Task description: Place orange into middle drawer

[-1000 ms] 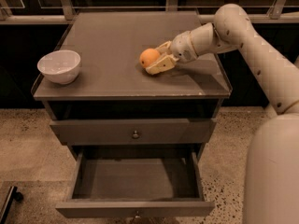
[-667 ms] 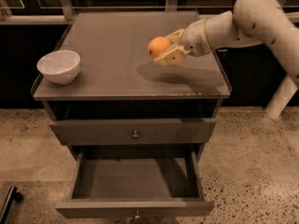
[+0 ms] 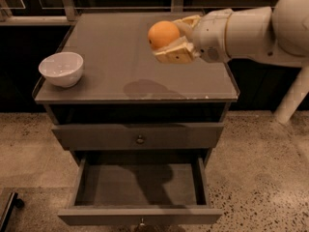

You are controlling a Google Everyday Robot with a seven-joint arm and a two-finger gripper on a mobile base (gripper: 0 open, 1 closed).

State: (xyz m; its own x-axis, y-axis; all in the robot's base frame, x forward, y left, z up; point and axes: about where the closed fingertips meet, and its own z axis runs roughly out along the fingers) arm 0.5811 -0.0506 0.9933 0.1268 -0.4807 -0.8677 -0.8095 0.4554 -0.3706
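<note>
The orange (image 3: 162,34) is held in my gripper (image 3: 167,38), whose tan fingers (image 3: 175,55) are shut on it from above and below. The gripper holds it in the air above the right half of the cabinet top (image 3: 116,42); its shadow falls on the top near the front edge. The arm reaches in from the right. The middle drawer (image 3: 140,185) is pulled open below, with its inside empty and its front panel near the bottom of the view. It sits lower than the orange and nearer to the camera.
A white bowl (image 3: 61,68) stands on the left of the cabinet top. A closed drawer with a round knob (image 3: 140,139) sits directly above the open one. Speckled floor surrounds the cabinet, and a dark object (image 3: 8,208) lies at the lower left.
The gripper has lifted the orange off the cabinet top and carried it up and toward the front edge. The bowl and both drawers have not moved.
</note>
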